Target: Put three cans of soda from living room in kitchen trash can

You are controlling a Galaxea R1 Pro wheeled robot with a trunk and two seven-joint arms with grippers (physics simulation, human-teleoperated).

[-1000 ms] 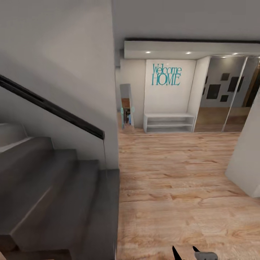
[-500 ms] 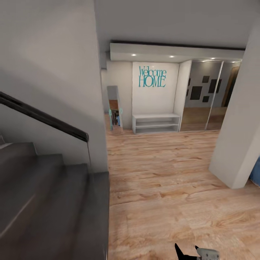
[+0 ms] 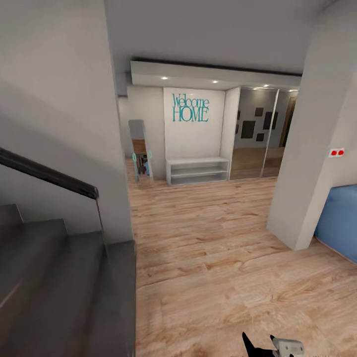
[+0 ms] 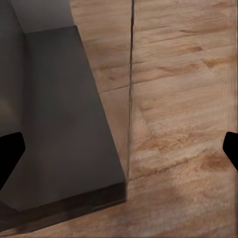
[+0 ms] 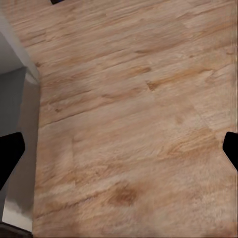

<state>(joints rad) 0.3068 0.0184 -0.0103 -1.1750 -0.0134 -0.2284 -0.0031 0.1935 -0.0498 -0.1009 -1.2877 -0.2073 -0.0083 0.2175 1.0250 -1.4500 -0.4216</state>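
Since a second ago my head view has swung right: the "Welcome HOME" sign (image 3: 190, 107) and white shelf (image 3: 198, 170) have slid left, and a blue sofa (image 3: 339, 220) edge has come in past the white pillar (image 3: 317, 139). Dark stairs (image 3: 59, 282) with a black handrail (image 3: 47, 173) sit on my left, light wood floor (image 3: 213, 258) ahead. My right gripper (image 3: 260, 342) pokes in at the bottom edge. In both wrist views, my left gripper (image 4: 119, 148) and right gripper (image 5: 119, 148) have fingers spread wide, holding nothing. No soda can or bin here that I can place.
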